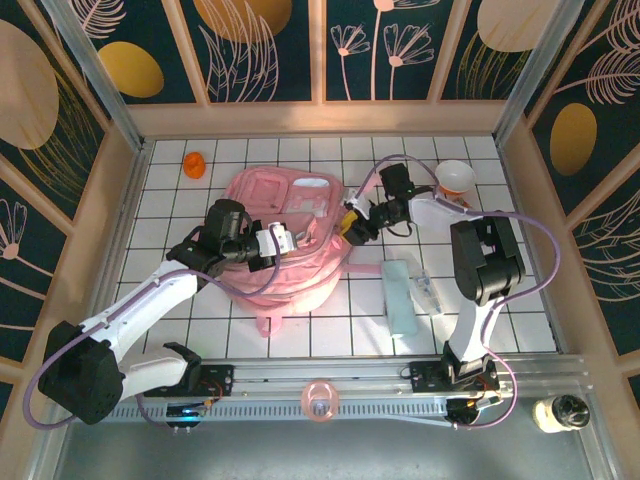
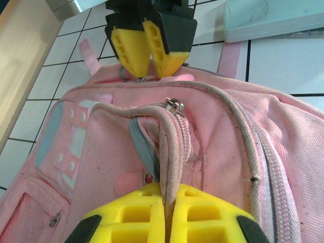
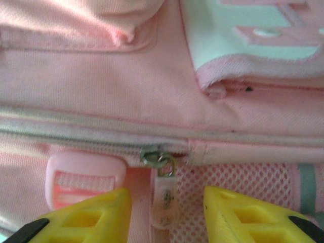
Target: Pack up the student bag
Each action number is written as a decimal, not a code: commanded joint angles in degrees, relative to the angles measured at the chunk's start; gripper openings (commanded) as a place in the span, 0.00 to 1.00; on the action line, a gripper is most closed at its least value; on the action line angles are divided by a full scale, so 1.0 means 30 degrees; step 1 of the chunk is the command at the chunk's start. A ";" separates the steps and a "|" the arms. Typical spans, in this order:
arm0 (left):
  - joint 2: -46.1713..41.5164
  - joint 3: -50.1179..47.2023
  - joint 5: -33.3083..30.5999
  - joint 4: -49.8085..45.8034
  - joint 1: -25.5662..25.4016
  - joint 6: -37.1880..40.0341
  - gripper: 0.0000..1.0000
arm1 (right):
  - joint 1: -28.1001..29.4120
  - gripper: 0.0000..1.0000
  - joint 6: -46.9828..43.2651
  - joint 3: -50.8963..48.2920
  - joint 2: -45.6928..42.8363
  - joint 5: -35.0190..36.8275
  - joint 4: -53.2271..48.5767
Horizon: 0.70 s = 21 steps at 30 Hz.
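Left pincer (image 2: 167, 197) clamps student bag (image 1: 300, 285) (pale case (image 1: 400, 300) alongside).

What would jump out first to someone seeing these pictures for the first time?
The big pink student bag in the middle of the tiled table stands out first. The left pincer is clamped on a piped seam of it, while the open right pincer straddles a zipper pull.
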 commanded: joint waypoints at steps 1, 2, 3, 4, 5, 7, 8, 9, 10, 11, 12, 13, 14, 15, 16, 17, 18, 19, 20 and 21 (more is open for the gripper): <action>-0.0592 0.0156 0.1540 0.2182 0.0033 0.0061 0.00 | 0.0116 0.42 0.0133 0.0804 0.0595 -0.1014 0.0069; -0.0588 0.0156 0.1570 0.2175 0.0018 0.0079 0.00 | 0.0171 0.42 0.0142 0.0891 0.0649 -0.1112 0.0072; -0.0588 0.0156 0.1614 0.2190 0.0018 0.0072 0.00 | 0.0247 0.42 0.0120 0.0967 0.0705 -0.1218 0.0076; -0.0566 0.0171 0.1663 0.2227 0.0025 0.0045 0.00 | 0.0341 0.42 0.0058 0.1052 0.0800 -0.1400 0.0051; -0.0563 0.0142 0.1671 0.2276 0.0036 0.0011 0.00 | 0.0402 0.41 -0.0026 0.1147 0.0879 -0.1533 -0.0073; -0.0501 0.0100 0.1649 0.2434 0.0033 -0.0021 0.00 | 0.0536 0.38 -0.0264 0.1325 0.1029 -0.1789 -0.0506; -0.0470 0.0110 0.1600 0.2517 0.0033 -0.0067 0.00 | 0.0545 0.34 -0.0320 0.1367 0.1049 -0.1906 -0.0758; -0.0416 0.0070 0.1449 0.2581 0.0033 -0.0092 0.00 | 0.0537 0.29 -0.0373 0.1385 0.0993 -0.1983 -0.0970; -0.0361 0.0075 0.1210 0.2629 0.0035 -0.0163 0.00 | 0.0545 0.24 -0.0286 0.1316 0.0812 -0.1985 -0.1117; -0.0309 0.0068 0.0867 0.2698 0.0031 -0.0288 0.00 | 0.0527 0.21 -0.0182 0.1166 0.0570 -0.1960 -0.1152; -0.0216 0.0094 0.0371 0.2706 0.0014 -0.0383 0.00 | 0.0541 0.18 -0.0104 0.0914 0.0196 -0.1942 -0.1155; -0.0129 0.0154 -0.0106 0.2651 0.0032 -0.0468 0.00 | 0.0556 0.15 0.0022 0.0616 -0.0222 -0.1873 -0.1046; -0.0065 0.0156 -0.0464 0.2644 0.0032 -0.0526 0.00 | 0.0545 0.13 0.0132 0.0367 -0.0579 -0.1840 -0.0951; -0.0009 0.0156 -0.0799 0.2632 0.0022 -0.0568 0.00 | 0.0515 0.11 0.0199 0.0123 -0.0923 -0.1908 -0.0891; -0.0002 0.0102 -0.0999 0.2686 0.0033 -0.0566 0.00 | 0.0515 0.10 0.0272 -0.0022 -0.1198 -0.1996 -0.0860; -0.0002 0.0047 -0.1107 0.2753 0.0029 -0.0580 0.00 | 0.0533 0.10 0.0361 -0.0090 -0.1337 -0.2119 -0.0861; -0.0004 0.0030 -0.1111 0.2832 0.0032 -0.0570 0.00 | 0.0499 0.09 0.0467 -0.0133 -0.1371 -0.2258 -0.0859; 0.0004 -0.0014 -0.1033 0.2920 0.0032 -0.0566 0.00 | 0.0534 0.07 0.0646 -0.0151 -0.1385 -0.2322 -0.0806; 0.0006 -0.0012 -0.0919 0.2991 0.0029 -0.0581 0.00 | 0.0524 0.04 0.0819 -0.0167 -0.1368 -0.2337 -0.0669; 0.0027 -0.0019 -0.0809 0.3100 0.0028 -0.0632 0.00 | 0.0545 0.02 0.1008 -0.0156 -0.1269 -0.2337 -0.0544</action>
